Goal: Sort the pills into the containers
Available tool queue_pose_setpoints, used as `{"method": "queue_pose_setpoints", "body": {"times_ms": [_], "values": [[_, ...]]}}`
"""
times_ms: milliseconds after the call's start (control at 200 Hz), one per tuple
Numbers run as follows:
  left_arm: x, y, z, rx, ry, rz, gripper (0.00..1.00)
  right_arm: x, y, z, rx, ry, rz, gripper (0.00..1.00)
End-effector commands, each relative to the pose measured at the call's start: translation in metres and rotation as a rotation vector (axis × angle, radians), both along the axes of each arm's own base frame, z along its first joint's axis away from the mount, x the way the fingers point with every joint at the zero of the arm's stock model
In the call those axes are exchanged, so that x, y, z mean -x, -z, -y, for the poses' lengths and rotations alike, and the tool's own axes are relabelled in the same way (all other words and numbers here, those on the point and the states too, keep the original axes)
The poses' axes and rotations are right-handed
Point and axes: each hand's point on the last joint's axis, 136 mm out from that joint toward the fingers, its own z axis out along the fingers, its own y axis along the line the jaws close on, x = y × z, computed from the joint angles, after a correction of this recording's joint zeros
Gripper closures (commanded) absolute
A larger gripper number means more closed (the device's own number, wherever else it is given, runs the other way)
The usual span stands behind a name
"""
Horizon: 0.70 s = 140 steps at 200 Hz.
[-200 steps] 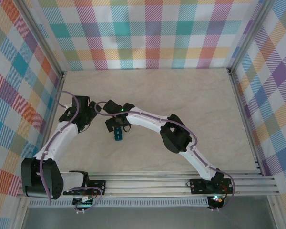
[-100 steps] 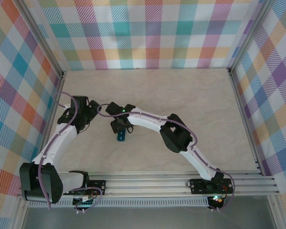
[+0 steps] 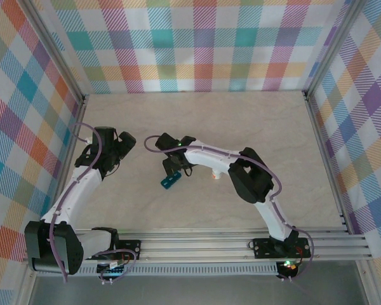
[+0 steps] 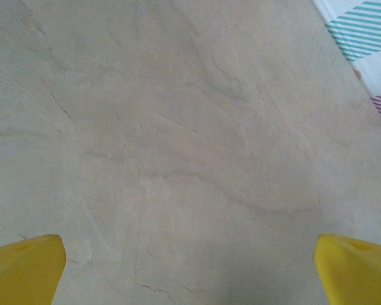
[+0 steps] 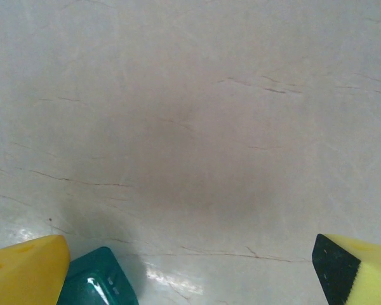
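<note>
**Both grippers open over the marbled table, teal strip at the right arm's fingertips**

At the left of the overhead view, your left arm reaches up the beige, marble-patterned tabletop (image 3: pixel 273 140) near the plaid side wall (image 3: pixel 25 95). Its black wrist hides the fingers from above. From its own wrist camera, the left gripper (image 4: pixel 189 270) stands wide apart, with nothing between its jaws. Only the yellow fingertips (image 4: pixel 22 270) poke in at the bottom corners, the rest cut off by the frame.

Toward the middle lies the small teal-green plastic strip of joined containers (image 3: pixel 169 182), flat on the table and angled. It sits just below the dark head of your right arm. Its compartments are too small to count from above, and you cannot tell what they hold.

The right gripper (image 5: pixel 190 270) is likewise spread open and grips nothing. In the right wrist view, one glossy corner of the strip shows just beside the picture-left finger. Whether they touch cannot be told.

Further right, a small white item with an orange mark (image 3: pixel 216 177) peeks from under the right arm, too small to identify.
</note>
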Motion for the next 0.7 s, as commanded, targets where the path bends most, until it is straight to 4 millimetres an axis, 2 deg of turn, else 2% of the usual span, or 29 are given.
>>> {"method": "queue_pose_setpoints", "body": {"times_ms": [0, 300, 695], "values": [[0.0, -0.006, 0.001, 0.006, 0.018, 0.03, 0.0, 0.002, -0.014, 0.006, -0.006, -0.001, 0.022, 0.01], [-0.001, -0.006, 0.005, 0.02, 0.039, 0.034, 0.0, 0.02, -0.011, 0.026, -0.004, 0.006, -0.007, 0.01], [-0.007, -0.008, 0.012, 0.024, 0.088, 0.028, 0.0, 0.053, -0.007, 0.035, -0.061, -0.016, -0.085, 0.01]]}}
